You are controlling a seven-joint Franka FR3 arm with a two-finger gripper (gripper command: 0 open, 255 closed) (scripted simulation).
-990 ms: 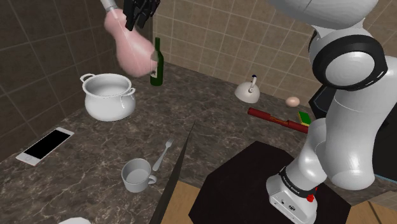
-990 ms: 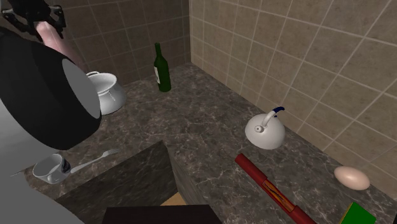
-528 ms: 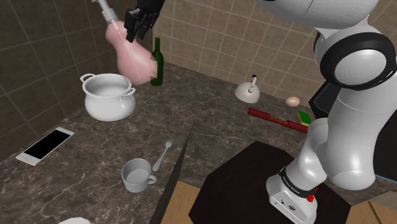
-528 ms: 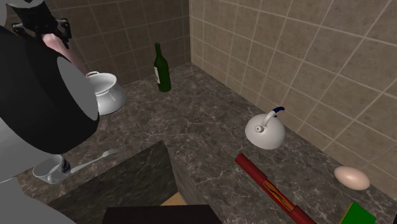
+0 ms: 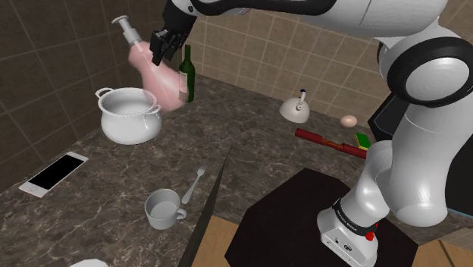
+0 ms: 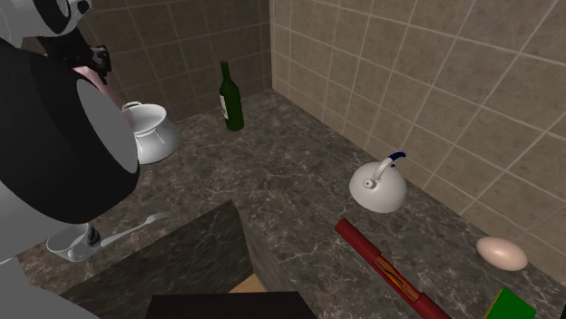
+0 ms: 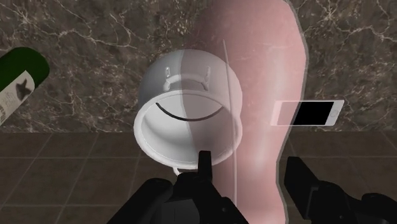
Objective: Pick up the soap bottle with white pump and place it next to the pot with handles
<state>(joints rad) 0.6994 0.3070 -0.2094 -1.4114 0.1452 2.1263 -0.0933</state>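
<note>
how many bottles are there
2: the pink soap bottle, clasped by the pincer in the air near the white pot, and the green wine bottle, upright on the counter. None looks hidden.

No wording can be read on the kitchen counter (image 5: 250, 129). The green bottle (image 7: 19, 79) carries a pale label with a dark figure, the red stick (image 6: 385, 269) a yellow mark and the arm's base (image 5: 345, 220) faint, illegible lettering.

One each: soap bottle (image 5: 157, 73), green bottle (image 5: 186, 74), pot (image 5: 129, 125), kettle (image 5: 297, 111)
</note>
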